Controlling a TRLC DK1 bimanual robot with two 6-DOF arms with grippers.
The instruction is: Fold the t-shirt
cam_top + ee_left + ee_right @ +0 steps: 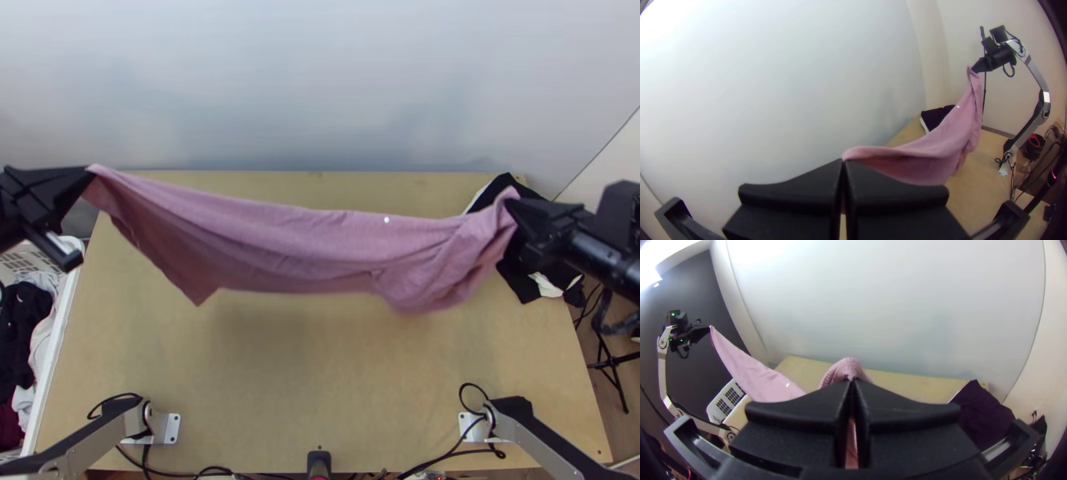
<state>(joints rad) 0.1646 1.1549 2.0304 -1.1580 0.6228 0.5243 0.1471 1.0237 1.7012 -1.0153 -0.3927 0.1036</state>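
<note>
Held up over the table, the pink t-shirt (304, 248) hangs stretched between both grippers, sagging in the middle, with one lower corner pointing down at the left and bunched folds at the right. At the top view's left, my left gripper (90, 173) is shut on one end of it. My right gripper (510, 203) is shut on the other end, above the table's right side. In the left wrist view the fingers of my left gripper (843, 163) meet on the cloth. In the right wrist view my right gripper (851, 383) pinches a gathered bit.
Dark folded clothes with some white (524, 272) lie at the table's (320, 376) back right, partly behind the right gripper. A white basket (60, 336) of mixed clothes stands beside the table's left edge. Black cables run along the near edge.
</note>
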